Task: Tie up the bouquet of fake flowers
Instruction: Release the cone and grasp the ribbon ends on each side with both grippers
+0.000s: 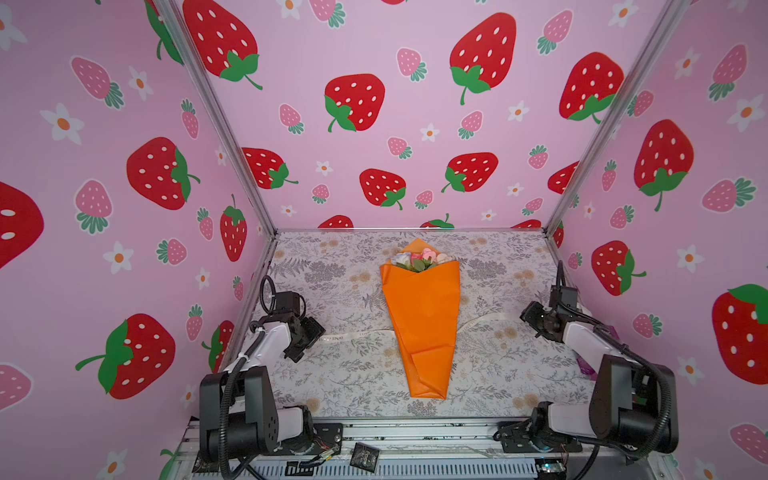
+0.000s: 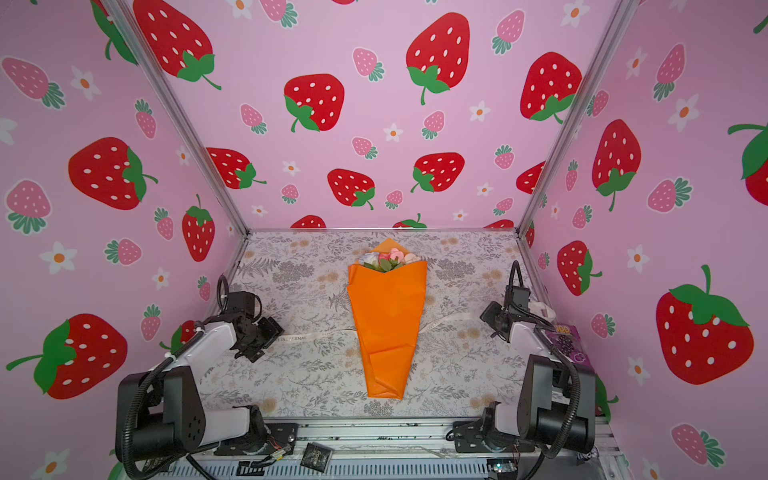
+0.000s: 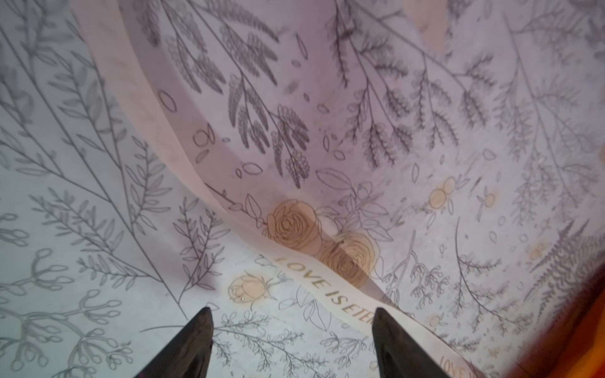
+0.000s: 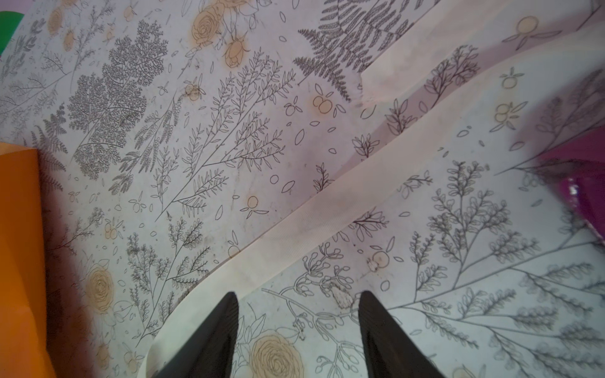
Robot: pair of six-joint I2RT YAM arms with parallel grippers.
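One orange cone [image 1: 422,324], bouquet [image 1: 419,260] inside

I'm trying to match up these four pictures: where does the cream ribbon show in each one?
In a top view: the ribbon crosses the table sideways, passing under the bouquet.
In a top view: same, ribbon under bouquet.
Left wrist: lettered ribbon runs diagonally through the middle.
Right wrist: plain ribbon runs diagonally.
Shared landmark: the bouquet's orange paper, at the edge of both wrist views.

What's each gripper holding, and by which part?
Nothing. The left gripper and right gripper both stand open. The cream printed fabric ribbon lies slack by their fingertips, unclamped.
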